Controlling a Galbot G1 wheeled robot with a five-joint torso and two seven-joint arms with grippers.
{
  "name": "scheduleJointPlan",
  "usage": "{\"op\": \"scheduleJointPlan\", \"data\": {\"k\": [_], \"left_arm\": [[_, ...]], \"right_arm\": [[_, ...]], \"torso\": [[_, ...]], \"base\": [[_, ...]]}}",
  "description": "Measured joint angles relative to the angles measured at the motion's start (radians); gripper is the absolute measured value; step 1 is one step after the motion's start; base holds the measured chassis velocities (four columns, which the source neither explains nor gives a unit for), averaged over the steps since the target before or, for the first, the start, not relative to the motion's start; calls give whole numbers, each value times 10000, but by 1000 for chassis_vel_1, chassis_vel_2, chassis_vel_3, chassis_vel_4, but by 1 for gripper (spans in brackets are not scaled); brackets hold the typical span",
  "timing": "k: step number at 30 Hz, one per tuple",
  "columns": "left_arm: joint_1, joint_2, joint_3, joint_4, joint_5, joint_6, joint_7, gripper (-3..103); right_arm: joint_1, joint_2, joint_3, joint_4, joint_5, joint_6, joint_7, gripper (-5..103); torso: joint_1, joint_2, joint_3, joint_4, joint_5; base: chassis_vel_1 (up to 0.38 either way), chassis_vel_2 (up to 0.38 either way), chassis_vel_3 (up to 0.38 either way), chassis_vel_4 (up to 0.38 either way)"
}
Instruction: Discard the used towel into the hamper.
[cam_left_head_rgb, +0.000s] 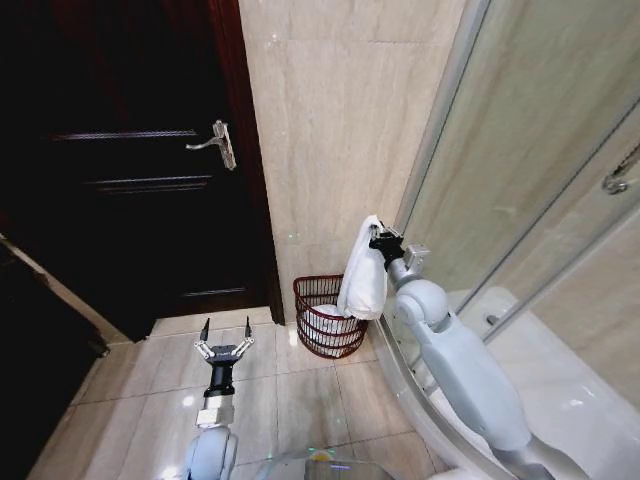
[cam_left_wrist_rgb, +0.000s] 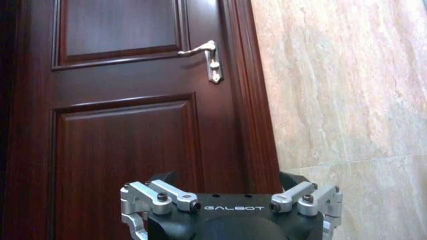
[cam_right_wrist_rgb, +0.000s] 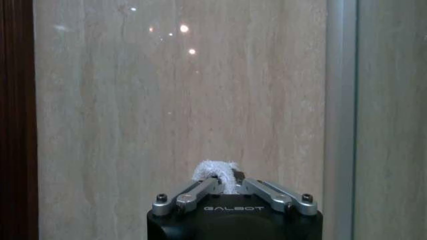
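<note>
A white towel (cam_left_head_rgb: 363, 275) hangs from my right gripper (cam_left_head_rgb: 377, 236), which is shut on its top edge. Its lower end dangles over the far right rim of the hamper (cam_left_head_rgb: 322, 322), a small dark red openwork basket on the floor against the wall. In the right wrist view a tuft of the towel (cam_right_wrist_rgb: 217, 171) sticks up between the closed fingers (cam_right_wrist_rgb: 193, 192), facing the beige wall. My left gripper (cam_left_head_rgb: 224, 335) hovers low over the floor tiles left of the hamper, open and holding nothing.
A dark wooden door (cam_left_head_rgb: 140, 160) with a silver handle (cam_left_head_rgb: 218, 143) stands to the left. A beige marble wall (cam_left_head_rgb: 340, 130) backs the hamper. A curved glass shower enclosure (cam_left_head_rgb: 530, 180) with its raised base closes off the right side. Light floor tiles (cam_left_head_rgb: 300, 400) lie in front.
</note>
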Motion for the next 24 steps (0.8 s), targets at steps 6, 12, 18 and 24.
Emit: {"op": "scheduleJointPlan", "data": {"k": [6, 12, 18, 24], "left_arm": [[-48, 0, 11, 21, 18, 5, 76, 100], [-192, 1, -17, 190, 189, -187, -19, 100], [-196, 0, 16, 225, 211, -237, -33, 100], [-204, -1, 11, 228, 318, -240, -29, 100]], "right_arm": [[-95, 12, 97, -1, -19, 22, -17, 2], [-75, 13, 132, -59, -22, 45, -20, 2], [-74, 39, 167, -110, -181, -4, -67, 2], [-34, 94, 141, -156, -280, -31, -39, 2]], "torso": [[6, 11, 6, 0, 0], [10, 22, 13, 5, -1], [12, 28, 17, 0, 0], [15, 33, 20, 1, -1]], "base": [[35, 31, 25, 27], [46, 44, 53, 54], [7, 5, 7, 9], [0, 0, 0, 0]]}}
